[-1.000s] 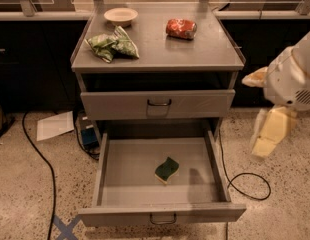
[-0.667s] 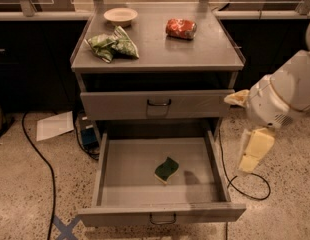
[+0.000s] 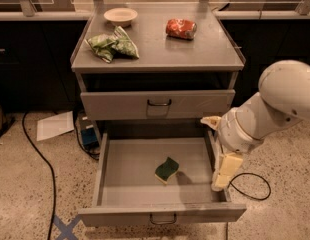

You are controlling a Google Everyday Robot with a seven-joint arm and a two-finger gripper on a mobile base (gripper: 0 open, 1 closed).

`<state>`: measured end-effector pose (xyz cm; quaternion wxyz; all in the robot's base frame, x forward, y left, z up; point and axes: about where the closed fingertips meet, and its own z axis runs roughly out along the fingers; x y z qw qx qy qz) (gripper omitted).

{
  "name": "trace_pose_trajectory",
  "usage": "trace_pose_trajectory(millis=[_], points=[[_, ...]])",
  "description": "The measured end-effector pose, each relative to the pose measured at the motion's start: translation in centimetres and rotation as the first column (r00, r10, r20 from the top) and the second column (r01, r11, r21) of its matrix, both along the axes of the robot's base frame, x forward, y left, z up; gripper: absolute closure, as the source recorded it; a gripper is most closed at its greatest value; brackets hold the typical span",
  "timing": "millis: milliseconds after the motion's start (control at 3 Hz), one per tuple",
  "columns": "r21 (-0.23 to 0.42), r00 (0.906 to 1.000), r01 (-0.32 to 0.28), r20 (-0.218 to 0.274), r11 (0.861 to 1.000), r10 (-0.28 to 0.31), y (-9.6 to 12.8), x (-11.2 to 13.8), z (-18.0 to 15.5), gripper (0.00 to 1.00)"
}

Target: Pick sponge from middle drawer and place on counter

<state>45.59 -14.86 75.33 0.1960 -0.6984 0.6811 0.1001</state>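
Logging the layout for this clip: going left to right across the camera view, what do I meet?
White paper on the floor → green snack bags on the counter → sponge in the middle drawer → gripper, at the drawer's right wall. The bowl and red can overlap these and are omitted.

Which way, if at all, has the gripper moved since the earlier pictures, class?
Yes. The gripper has swung left and downward. It was out to the right of the open middle drawer and is now at that drawer's right wall.
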Motion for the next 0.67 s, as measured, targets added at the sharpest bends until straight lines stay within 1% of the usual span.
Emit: trace_pose_trajectory(millis=[333, 667], points=[[0.006, 0.9992, 0.015, 0.036, 1.0, -0.015, 0.15, 0.88, 0.22, 0.0], [0.005, 0.9994, 0.013, 0.033, 1.0, -0.013, 0.16, 0.79, 0.2, 0.0]])
